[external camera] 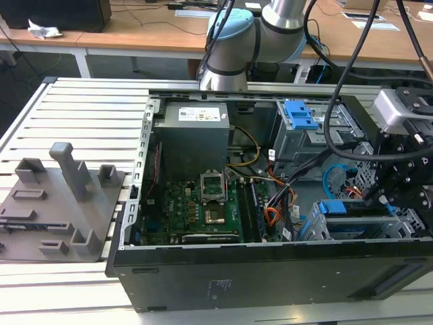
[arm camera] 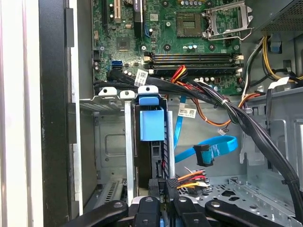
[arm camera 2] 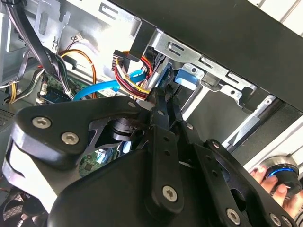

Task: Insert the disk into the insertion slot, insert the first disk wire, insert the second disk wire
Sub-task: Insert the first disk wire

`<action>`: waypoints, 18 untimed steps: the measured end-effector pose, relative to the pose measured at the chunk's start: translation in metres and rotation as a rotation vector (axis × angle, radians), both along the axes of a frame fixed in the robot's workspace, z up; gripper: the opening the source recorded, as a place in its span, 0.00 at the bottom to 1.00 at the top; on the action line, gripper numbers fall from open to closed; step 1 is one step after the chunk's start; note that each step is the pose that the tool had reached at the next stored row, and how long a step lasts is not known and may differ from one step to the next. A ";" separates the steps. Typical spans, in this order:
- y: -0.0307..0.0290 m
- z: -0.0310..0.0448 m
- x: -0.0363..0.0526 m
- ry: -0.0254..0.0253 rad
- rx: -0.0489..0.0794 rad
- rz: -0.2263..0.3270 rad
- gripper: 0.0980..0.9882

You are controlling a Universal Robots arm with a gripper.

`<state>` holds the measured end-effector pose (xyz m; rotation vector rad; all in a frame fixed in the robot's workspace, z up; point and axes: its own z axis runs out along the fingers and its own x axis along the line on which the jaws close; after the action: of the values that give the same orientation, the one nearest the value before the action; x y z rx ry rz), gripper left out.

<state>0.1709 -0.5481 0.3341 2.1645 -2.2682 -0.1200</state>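
Note:
The disk (arm camera: 151, 124), in its bright blue frame, stands edge-on inside the insertion slot (arm camera: 108, 142), a low grey sheet-metal bay; in the exterior view the disk (external camera: 346, 208) lies at the case's right end. My gripper (arm camera: 163, 188) is at the disk's rear edge with its fingers close together on the black plug of a red, yellow and orange disk wire (arm camera: 191, 177). The second wrist view has the gripper (arm camera 2: 161, 95) closed where those coloured wires (arm camera 2: 135, 75) end. A blue flat disk wire (arm camera: 208, 151) hangs loose beside it, its plug free.
A taller grey cage with a blue latch (external camera: 301, 115) stands behind the bay. Thick black cable bundles (arm camera: 227, 111) cross above the disk. The motherboard (external camera: 196, 210) fills the case's middle. A grey fixture plate (external camera: 57, 203) lies at the exterior view's left. A hand (arm camera 2: 277, 182) holds a round device.

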 end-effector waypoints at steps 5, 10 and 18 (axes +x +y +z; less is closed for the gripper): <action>-0.0001 0.0019 0.0000 0.0000 0.000 0.000 0.17; 0.0044 0.0382 -0.0001 0.0000 -0.005 0.000 0.08; 0.0082 0.0583 -0.0151 -0.0055 -0.028 0.000 0.01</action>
<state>0.1557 -0.5400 0.3924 2.1540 -2.2587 -0.0818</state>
